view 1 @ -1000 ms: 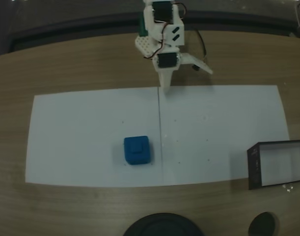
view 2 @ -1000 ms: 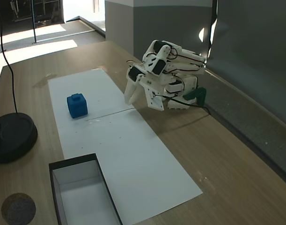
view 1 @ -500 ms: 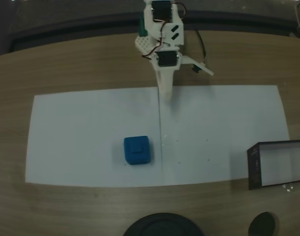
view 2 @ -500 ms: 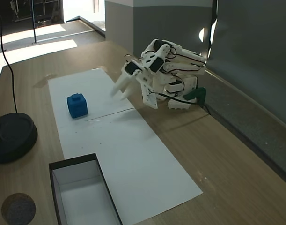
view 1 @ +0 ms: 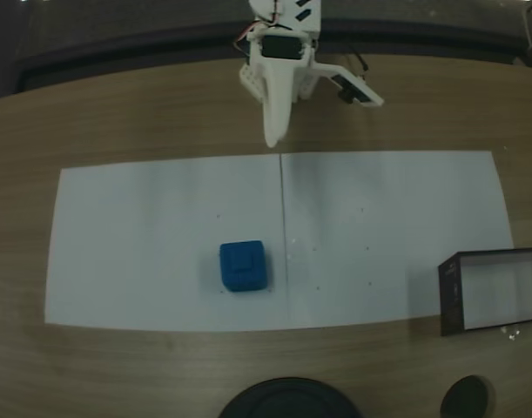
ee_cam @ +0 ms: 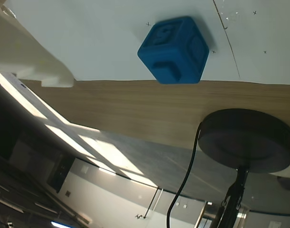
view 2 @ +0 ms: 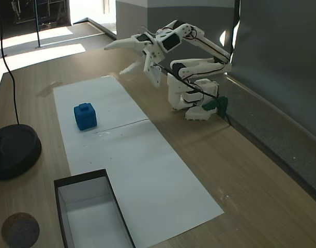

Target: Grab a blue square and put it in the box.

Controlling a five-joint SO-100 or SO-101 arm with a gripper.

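Note:
The blue square (view 1: 243, 266) (view 2: 85, 116) rests on the white paper, left of its centre crease in a fixed view from above. In the wrist view the blue square (ee_cam: 175, 47) sits ahead, beside one white finger (ee_cam: 35, 61). My gripper (view 1: 322, 120) (view 2: 115, 58) hangs raised above the paper's far edge, open and holding nothing, well apart from the block. The box (view 1: 451, 296) (view 2: 81, 179), dark-walled with a pale floor, stands at the paper's other end with nothing visible inside.
White paper (view 1: 144, 226) covers the middle of the wooden table. A round black lamp base (view 1: 287, 401) (view 2: 13, 150) (ee_cam: 249, 140) with a cable stands near the block. A small dark disc (view 1: 468, 399) (view 2: 20, 230) lies beside the box.
The arm has lifted the gripper from near the table up into the air, with its fingers now pointing out over the paper. Block and box have not moved.

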